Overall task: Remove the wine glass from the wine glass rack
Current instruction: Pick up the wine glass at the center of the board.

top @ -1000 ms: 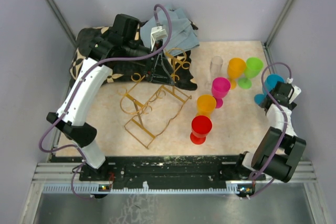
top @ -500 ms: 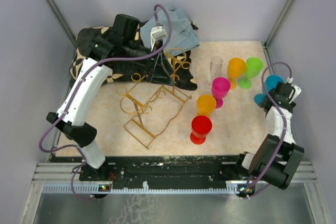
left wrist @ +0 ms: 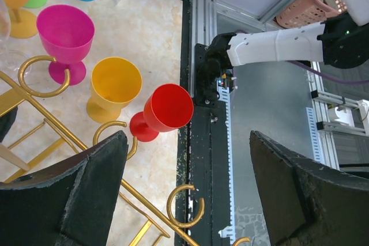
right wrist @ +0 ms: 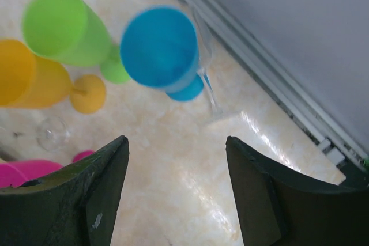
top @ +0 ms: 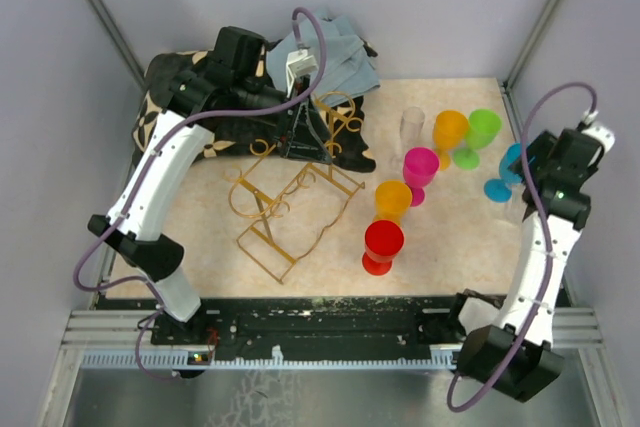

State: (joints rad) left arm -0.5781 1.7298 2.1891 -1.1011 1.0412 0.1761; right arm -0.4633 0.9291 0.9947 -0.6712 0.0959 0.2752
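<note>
My left fingers (left wrist: 63, 200) gape empty over the wine glass rack (top: 292, 209); my right fingers (right wrist: 57, 200), open and empty, above a blue glass (right wrist: 158, 47).

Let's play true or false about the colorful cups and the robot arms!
1. The red glass stands on the table. True.
2. The pink glass hangs on the gold wire rack. False: it stands on the table, right of the rack.
3. The right gripper is holding the blue glass. False: it is open with nothing between its fingers.
4. The left gripper is open. True.
5. The green glass stands next to an orange glass. True.
</note>
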